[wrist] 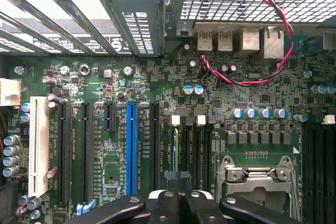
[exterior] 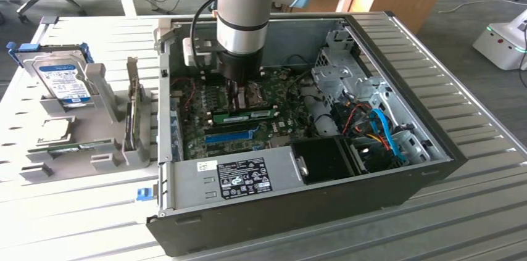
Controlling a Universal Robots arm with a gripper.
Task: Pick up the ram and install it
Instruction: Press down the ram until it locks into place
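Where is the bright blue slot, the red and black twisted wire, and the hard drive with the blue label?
blue slot (wrist: 131, 148), wrist view, middle of its length.
red and black twisted wire (wrist: 287, 35), wrist view, on the loop's bend.
hard drive (exterior: 64, 79), exterior view, on its label.

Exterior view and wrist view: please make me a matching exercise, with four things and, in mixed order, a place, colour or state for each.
Things:
1. hard drive
2. long slot
3. twisted wire
4. gripper

Descriptions:
a. bright blue
b. red and black
c. standing in a grey holder outside the case
d. shut, over the motherboard

Pairs: 1-c, 2-a, 3-b, 4-d
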